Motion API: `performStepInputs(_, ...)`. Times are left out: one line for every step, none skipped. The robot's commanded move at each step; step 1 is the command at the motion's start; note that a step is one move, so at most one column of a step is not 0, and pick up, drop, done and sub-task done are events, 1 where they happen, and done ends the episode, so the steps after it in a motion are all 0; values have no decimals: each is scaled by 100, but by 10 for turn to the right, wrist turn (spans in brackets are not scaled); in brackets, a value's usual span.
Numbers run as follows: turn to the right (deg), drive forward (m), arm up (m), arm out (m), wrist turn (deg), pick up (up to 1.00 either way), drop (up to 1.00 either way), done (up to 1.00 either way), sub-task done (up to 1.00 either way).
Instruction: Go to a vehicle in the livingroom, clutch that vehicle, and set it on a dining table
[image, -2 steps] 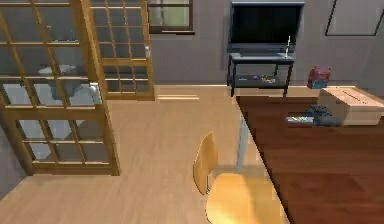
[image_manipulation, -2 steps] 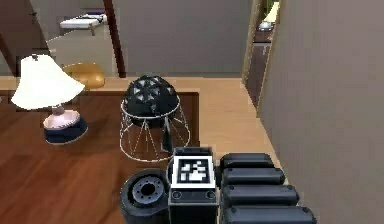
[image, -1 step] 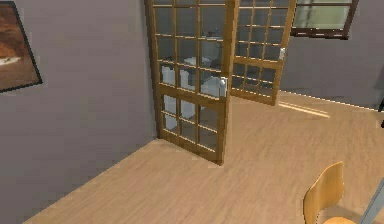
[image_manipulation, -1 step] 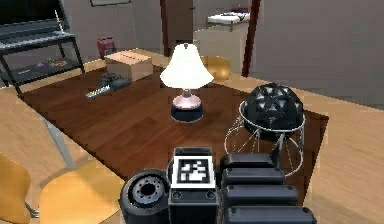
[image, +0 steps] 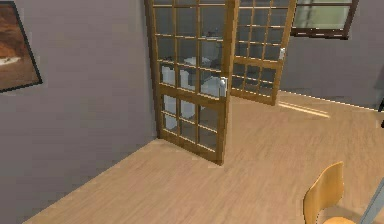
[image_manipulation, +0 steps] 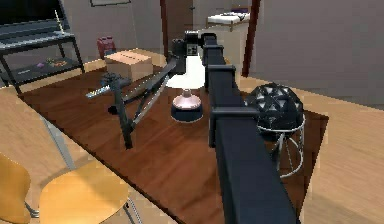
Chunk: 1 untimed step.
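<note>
The arm (image_manipulation: 225, 120) is stretched over the table (image_manipulation: 70, 108) toward its far edge, likely for reach (the claw's (image_manipulation: 179, 48) load cannot be told).

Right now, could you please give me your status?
Gripper out over dark table; load cannot tell. Cardboard box, desk lamp, black sphere crowd the top.

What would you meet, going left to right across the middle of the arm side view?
A cardboard box → pink round thing on a dark base → robot's arm → dark faceted ball.
</note>
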Motion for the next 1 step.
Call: performStepInputs(0, 0, 0, 0, 450, 0, 0, 0, 0)
